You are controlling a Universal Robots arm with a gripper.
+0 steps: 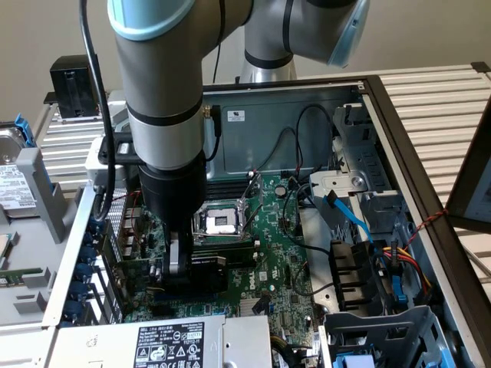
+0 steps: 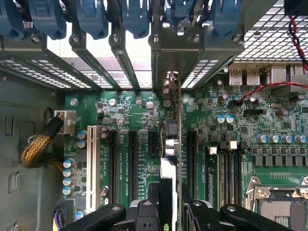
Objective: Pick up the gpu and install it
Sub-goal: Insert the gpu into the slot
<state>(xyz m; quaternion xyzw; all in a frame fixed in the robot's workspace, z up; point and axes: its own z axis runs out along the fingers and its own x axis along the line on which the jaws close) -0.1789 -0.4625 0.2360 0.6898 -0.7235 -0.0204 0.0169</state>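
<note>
**GPU point(image 2: 169, 144) gripped on edge over the motherboard's slot row**

GPU position, wrist view: I see the card edge-on between the two black fingers point(image 2: 144, 211), which press on it from either side, closed as far as the card's thickness allows. The gripper point(image 2: 171, 209) therefore has the card clamped. The card's thin edge runs away from the fingers towards the chassis rear wall, where its silver bracket meets the slotted covers under the blue clips point(image 2: 134, 19). It stands upright among the black expansion slots point(image 2: 132, 163) of the motherboard point(image 2: 120, 115). I cannot tell whether its contact edge is seated in a slot.

Exterior view: the gripper point(image 1: 178, 264) hangs straight down from the arm point(image 1: 165, 92) inside the open case point(image 1: 399, 146). The GPU point(image 1: 205, 270) shows as a black shroud touching the finger at its 3 o'clock side. The CPU socket point(image 1: 221, 222) lies near, at 1 o'clock from the gripper. The power supply point(image 1: 169, 341) sits at 6 o'clock, just beside the card. A blue cable point(image 1: 345, 215) runs well apart at 2 o'clock, and the drive cage point(image 1: 383, 337) stands at 4 o'clock.
</note>
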